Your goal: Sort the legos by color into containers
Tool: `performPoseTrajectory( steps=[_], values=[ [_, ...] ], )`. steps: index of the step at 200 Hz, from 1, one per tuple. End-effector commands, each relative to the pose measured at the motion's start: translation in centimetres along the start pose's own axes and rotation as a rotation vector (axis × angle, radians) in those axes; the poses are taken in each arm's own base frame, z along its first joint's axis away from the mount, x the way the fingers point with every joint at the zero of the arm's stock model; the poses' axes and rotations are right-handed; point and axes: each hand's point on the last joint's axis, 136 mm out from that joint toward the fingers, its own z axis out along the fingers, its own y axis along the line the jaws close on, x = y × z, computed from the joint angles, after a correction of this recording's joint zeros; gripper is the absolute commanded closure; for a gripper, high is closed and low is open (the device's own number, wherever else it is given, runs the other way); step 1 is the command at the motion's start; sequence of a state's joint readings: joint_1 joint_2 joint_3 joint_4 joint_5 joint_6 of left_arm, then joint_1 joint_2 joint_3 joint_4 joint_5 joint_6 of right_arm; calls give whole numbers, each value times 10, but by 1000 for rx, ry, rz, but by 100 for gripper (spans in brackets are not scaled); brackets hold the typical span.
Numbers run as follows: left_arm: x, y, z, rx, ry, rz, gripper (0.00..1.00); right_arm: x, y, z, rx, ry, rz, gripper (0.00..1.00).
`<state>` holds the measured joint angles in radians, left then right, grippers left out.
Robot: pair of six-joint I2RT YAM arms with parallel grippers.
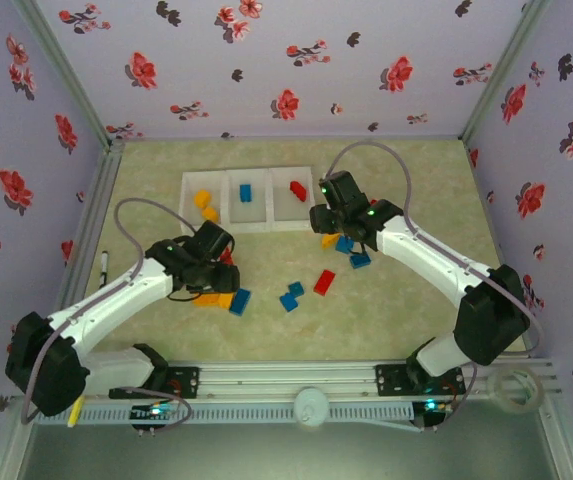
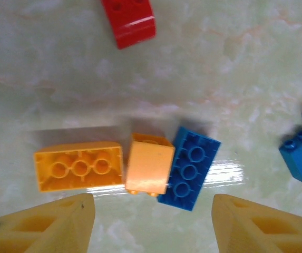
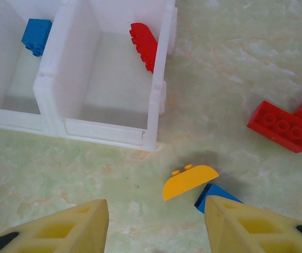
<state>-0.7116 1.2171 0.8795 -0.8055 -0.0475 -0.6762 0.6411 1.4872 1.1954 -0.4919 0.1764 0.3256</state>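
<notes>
Left claw (image 2: 152, 211): open, empty, hovering over three touching legos: long orange (image 2: 79, 167), small orange (image 2: 149, 168), blue brick (image 2: 189, 167), left of tabletop centre.
Right claw (image 3: 156, 211): open, empty, above orange slope (image 3: 187, 182), off the near right corner of the tray (image 3: 103, 132), which sits toward the tabletop's far edge.
Handling: small orange is the likely pick. Jaws should turn across its free faces, or its neighbours get squeezed.
Obscured: blue piece (image 3: 214, 194) half under the right finger; cluster partly masked by the arm from above.
</notes>
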Motion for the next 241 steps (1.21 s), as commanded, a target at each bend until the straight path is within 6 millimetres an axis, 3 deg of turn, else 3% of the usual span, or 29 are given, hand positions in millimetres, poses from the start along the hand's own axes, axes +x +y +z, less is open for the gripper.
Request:
performPoseTrajectory(
  steps=[1,83,139,241],
  values=[
    [6,-10,12,15,37,6,40,0,-1,3,1,4,22,49],
    [22,7,44,-101,136,9,47,7,-5,0,12,15,23,49],
    [27,11,53,-121,155,7,47,6,-4,0,8,12,24,49],
    [23,21,60,-183,145,5,63,11,-6,2,15,24,21,49]
  ],
)
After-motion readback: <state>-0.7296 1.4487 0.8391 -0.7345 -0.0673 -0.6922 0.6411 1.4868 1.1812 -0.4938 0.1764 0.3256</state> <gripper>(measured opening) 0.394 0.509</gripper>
